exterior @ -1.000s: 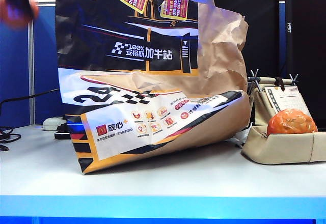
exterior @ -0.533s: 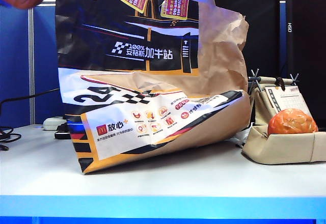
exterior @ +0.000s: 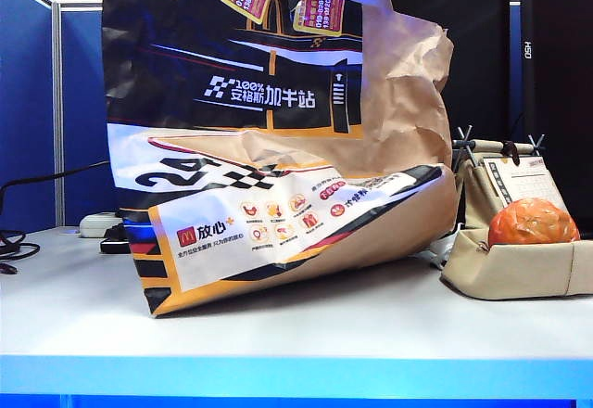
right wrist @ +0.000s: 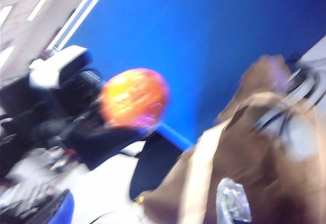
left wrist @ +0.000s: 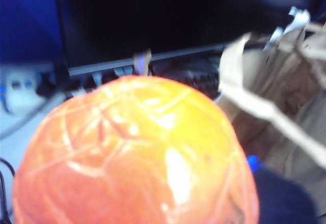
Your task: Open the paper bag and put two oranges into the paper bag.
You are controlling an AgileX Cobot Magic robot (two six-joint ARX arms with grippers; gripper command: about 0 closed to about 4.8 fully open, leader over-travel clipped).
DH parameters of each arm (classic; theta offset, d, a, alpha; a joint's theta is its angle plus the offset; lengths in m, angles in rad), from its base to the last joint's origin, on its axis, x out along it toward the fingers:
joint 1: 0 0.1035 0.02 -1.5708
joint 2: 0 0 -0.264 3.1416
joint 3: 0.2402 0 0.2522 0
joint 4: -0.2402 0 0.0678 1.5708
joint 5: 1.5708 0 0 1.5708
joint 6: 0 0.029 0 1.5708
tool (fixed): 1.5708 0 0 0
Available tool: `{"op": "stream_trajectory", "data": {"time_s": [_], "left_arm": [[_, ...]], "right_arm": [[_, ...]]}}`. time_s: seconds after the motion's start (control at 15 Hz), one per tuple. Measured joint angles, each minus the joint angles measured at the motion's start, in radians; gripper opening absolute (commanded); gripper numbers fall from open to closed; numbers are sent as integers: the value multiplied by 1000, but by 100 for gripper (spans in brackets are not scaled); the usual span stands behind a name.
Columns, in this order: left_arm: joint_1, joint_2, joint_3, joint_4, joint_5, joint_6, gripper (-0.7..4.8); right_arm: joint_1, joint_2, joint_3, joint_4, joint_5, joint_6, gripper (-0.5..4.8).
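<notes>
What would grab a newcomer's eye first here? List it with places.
The huge printed paper bag fills the middle of the table, slumped and creased. An orange sits in the beige fabric tray to its right. A second orange fills the left wrist view, held by the left gripper up beside the bag's top.

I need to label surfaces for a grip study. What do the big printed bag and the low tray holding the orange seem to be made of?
Paper bag: brown kraft paper, matte; its bare side is creased and crumpled, and the front carries smooth colour print. Tray: probably beige fabric, soft, with slumped, rounded walls. Orange: shiny, bumpy peel.
</notes>
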Motion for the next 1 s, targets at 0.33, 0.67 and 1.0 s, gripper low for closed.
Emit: {"op": "stream_trajectory", "data": {"time_s": [0.33, 0.67, 1.0], "left_arm": [[-6, -2, 5, -64, -6, 19, -6], [-14, -2, 5, -68, 35, 26, -6], [-19, -2, 5, -51, 66, 25, -6]], "right_arm": [[-4, 8, 4, -40, 124, -77, 357], [-5, 24, 2, -164, 246, -220, 355], [-4, 24, 3, -229, 250, -267, 354]]}}
